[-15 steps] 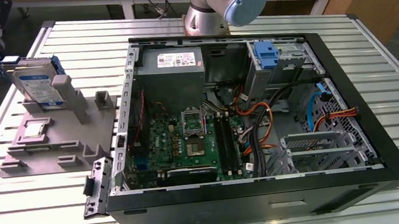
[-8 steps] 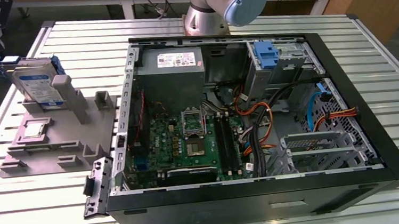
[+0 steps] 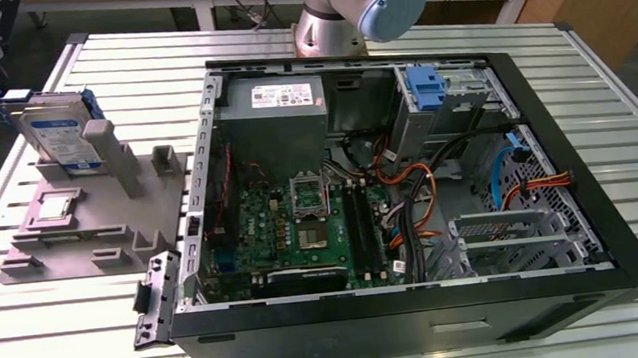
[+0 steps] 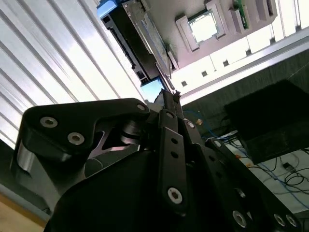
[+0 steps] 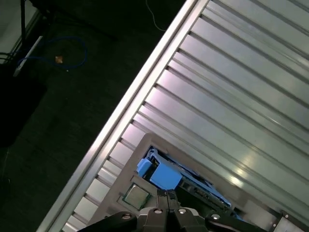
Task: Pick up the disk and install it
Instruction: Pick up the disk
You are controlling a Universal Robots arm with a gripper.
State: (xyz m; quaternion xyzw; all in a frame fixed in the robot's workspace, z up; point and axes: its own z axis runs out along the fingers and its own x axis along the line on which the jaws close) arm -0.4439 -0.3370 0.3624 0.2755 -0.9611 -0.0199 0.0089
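In the exterior view the disk (image 3: 59,131) stands upright in a grey holder (image 3: 94,222) on the tabletop (image 3: 615,96), outside the open computer case (image 3: 366,338). It is not yet picked up, so nothing is installed.

In the second wrist view the claw (image 4: 170,95) has its fingers together and is empty. The disk (image 4: 137,41) lies just beyond its tips.

In the first wrist view the claw (image 5: 166,194) points at the disk's blue frame (image 5: 166,176), apparently without touching it.

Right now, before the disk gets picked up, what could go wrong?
The disk stands on edge in a grey holder, beside a post. A skewed grab by the gripper could tip or jam it. Loose cables cross the open case near the bays, so the disk might snag there. A chip lies bare on the holder and might get knocked.
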